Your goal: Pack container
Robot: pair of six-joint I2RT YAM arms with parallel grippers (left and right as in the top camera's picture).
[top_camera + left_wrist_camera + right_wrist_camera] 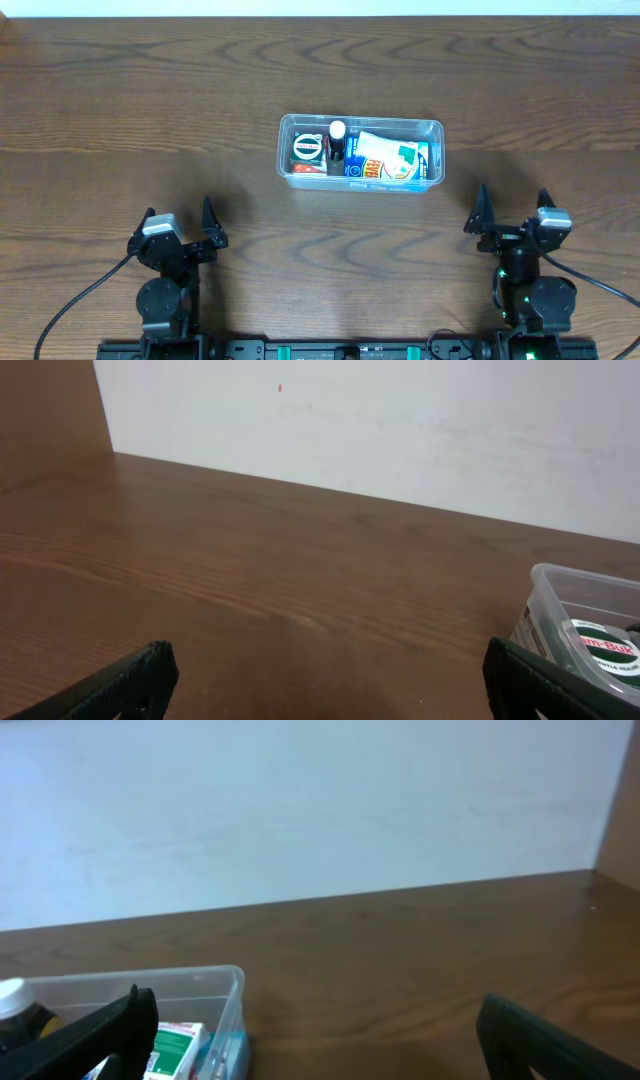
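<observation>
The container [360, 119] sits mid-table [100, 120], well ahead of and between the left gripper [180, 213] and right gripper [512, 205], both spread wide and holding nothing, though each wrist view shows only one corner of it and some of the items [385, 158] inside.

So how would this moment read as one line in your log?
container: on table, packets inside | left gripper: open, empty, apart from container | right gripper: open, empty, apart from container
</observation>
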